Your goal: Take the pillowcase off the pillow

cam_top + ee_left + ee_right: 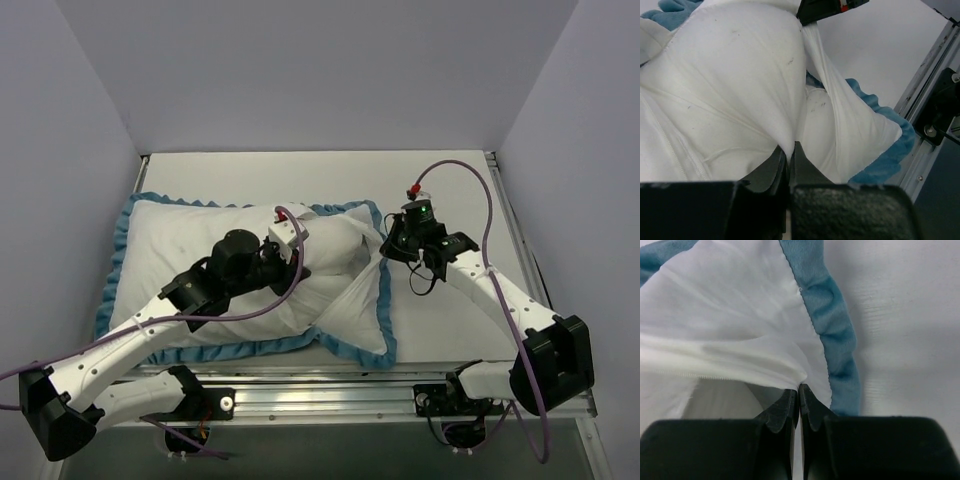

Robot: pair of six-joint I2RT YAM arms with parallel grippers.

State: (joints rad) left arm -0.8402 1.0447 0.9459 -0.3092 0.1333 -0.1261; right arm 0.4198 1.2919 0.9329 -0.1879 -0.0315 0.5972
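The pillowcase (170, 250) lies white side up on the table, with its blue ruffled trim (350, 345) around it. The plump white pillow (335, 255) bulges out of its opening at the right end. My left gripper (303, 265) is shut on a fold of the pillow's white fabric (740, 75), its jaws pinched together at the fold (788, 150). My right gripper (386, 248) is shut on the pillowcase's opening edge (730, 305) beside the blue trim (832, 325), holding a flap (855, 125) stretched taut. The houndstooth side is hidden.
A metal rail (330, 375) runs along the table's near edge below the pillowcase. A side rail (505, 220) lines the right edge. Grey walls close in the left, back and right. A purple cable (480, 185) loops over the right arm.
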